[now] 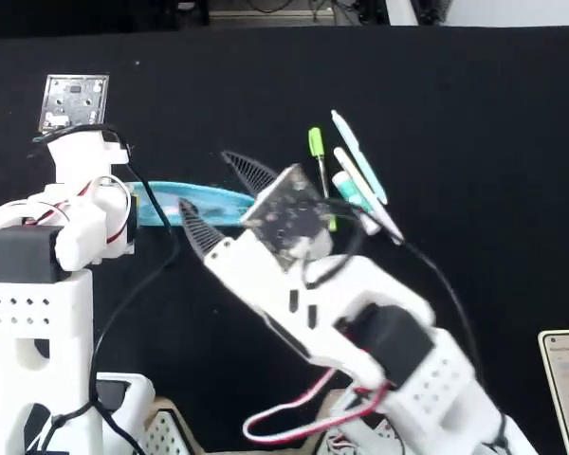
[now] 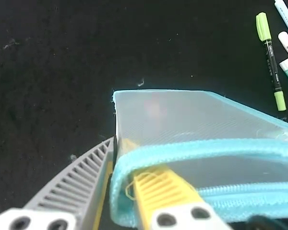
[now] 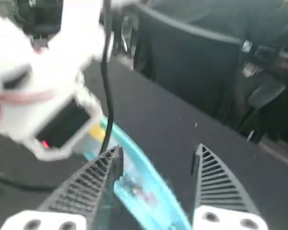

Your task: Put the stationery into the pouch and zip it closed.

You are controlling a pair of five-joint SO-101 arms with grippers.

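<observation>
Black table (image 1: 474, 114). The pouch (image 2: 182, 120) is clear plastic with teal zip trim. It lies left of the table's centre, running from the left arm toward the middle, and its mouth is unzipped.

The left gripper (image 2: 119, 140) is clamped on the pouch's end. The yellow finger (image 2: 158, 191) sits inside the open mouth and the grey finger (image 2: 81, 177) sits outside against the wall, so the pouch wall is pinched between them.

The right gripper (image 1: 204, 178) is spread wide and grasps nothing. It hangs over the pouch's other end near the table's centre. In the right wrist view the teal edge runs between its two fingers, close to one and well off the other. Whether it touches that finger cannot be told.

The stationery is all outside the pouch, on the table just right of centre toward the far edge:
- The green pen (image 1: 318, 156) lies nearest the pouch.
- The light blue pen (image 1: 358, 152) lies farthest from the pouch.
- The white pen (image 1: 368, 199) lies beside the light blue pen, and the right arm partly covers its lower end.
- A short teal-and-white item (image 1: 347, 188) lies tight against the white pen. What it is cannot be told.

A small square board (image 1: 74, 101) sits near the far left corner. A phone (image 1: 564, 379) lies at the right edge near the front.
</observation>
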